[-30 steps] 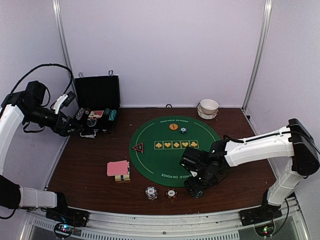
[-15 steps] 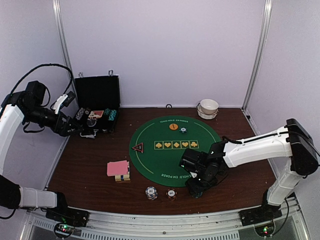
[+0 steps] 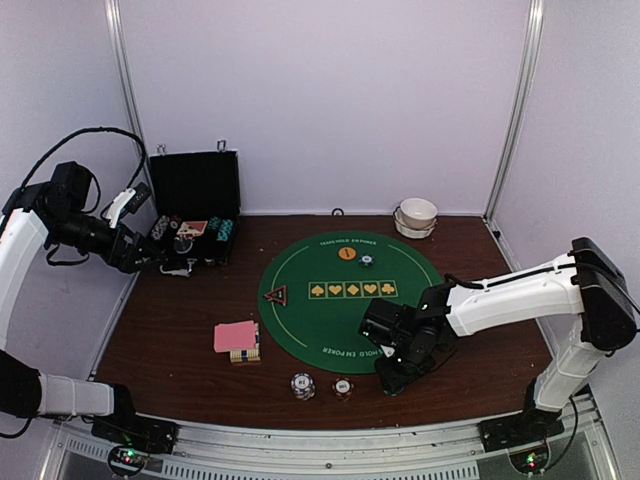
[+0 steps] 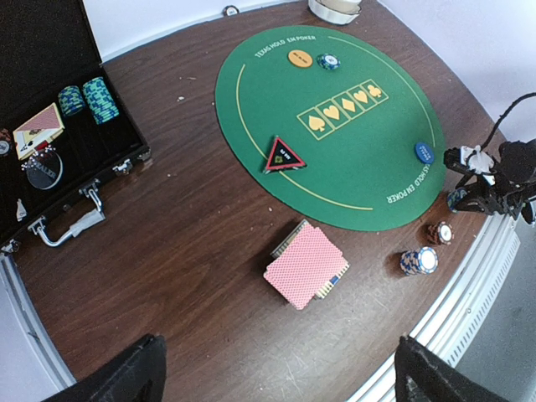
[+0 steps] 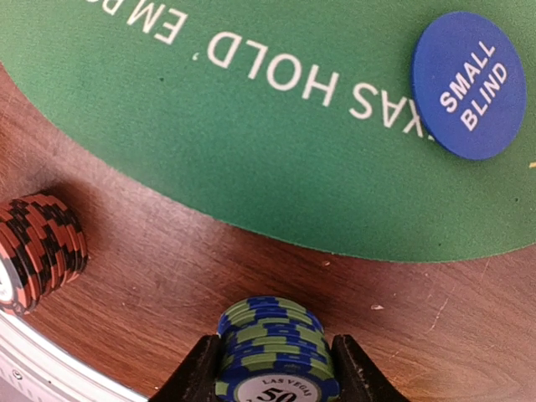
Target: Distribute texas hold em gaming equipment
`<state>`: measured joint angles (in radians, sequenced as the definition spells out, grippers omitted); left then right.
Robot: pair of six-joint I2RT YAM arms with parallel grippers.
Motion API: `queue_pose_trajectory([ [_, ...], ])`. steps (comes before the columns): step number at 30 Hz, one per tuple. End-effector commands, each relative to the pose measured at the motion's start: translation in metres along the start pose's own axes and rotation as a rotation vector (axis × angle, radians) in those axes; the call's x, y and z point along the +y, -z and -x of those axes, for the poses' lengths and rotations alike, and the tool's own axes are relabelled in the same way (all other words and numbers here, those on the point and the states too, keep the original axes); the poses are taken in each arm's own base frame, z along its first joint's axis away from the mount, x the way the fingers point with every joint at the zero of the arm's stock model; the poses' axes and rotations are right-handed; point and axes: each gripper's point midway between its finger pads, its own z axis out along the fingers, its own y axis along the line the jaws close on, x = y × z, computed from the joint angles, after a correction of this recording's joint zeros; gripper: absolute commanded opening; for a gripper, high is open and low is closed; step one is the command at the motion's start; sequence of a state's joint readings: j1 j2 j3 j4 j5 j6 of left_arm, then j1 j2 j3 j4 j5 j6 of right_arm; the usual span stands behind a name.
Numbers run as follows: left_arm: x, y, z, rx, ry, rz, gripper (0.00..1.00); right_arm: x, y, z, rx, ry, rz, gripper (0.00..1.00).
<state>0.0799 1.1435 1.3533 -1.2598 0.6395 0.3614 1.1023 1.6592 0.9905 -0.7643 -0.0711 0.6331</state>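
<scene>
**A:** Where is the stack of blue-and-green striped poker chips [image 5: 276, 345]?

**B:** On the brown wooden table [image 5: 159, 276], just off the near rim of the round green felt mat [image 5: 251, 126]; the right gripper [image 5: 276, 373] hugs it, one finger touching each side.

**A:** How should it be lifted?

**B:** I'd squeeze low and level; rise straight; avoid the orange-and-black chip stack [image 5: 38, 247] beside that same rim. The left gripper [image 4: 278, 364] gapes wide and empty, well off the mat's left.
</scene>
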Motion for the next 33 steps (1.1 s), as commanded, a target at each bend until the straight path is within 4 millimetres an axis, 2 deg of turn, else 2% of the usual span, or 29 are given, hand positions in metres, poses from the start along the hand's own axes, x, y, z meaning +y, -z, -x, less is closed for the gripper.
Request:
queue_pose_trajectory([
  [1, -0.002, 0.007, 0.004, -0.02, -0.025, 0.012, 0.98, 0.0, 0.003, 0.0, -0.007, 0.004, 0.001, 0.4],
  [13, -0.003, 0.006, 0.002, -0.018, -0.022, 0.003, 0.98, 0.007, 0.038, 0.01, -0.027, 0.038, 0.015, 0.38],
  [19, -0.004, 0.007, 0.001, -0.017, -0.027, 0.01, 0.98, 0.016, 0.064, 0.031, -0.065, 0.069, 0.017, 0.37],
  [22, -0.005, 0.009, 0.0, -0.016, -0.033, 0.013, 0.98, 0.019, 0.07, 0.037, -0.061, 0.081, 0.004, 0.36],
  [25, -0.005, 0.009, 0.0, -0.016, -0.037, 0.015, 0.98, 0.014, 0.065, 0.032, -0.052, 0.08, -0.011, 0.35],
  [33, -0.006, 0.008, 0.0, -0.017, -0.031, 0.005, 0.97, 0.005, 0.026, 0.006, -0.003, 0.015, 0.002, 0.31],
])
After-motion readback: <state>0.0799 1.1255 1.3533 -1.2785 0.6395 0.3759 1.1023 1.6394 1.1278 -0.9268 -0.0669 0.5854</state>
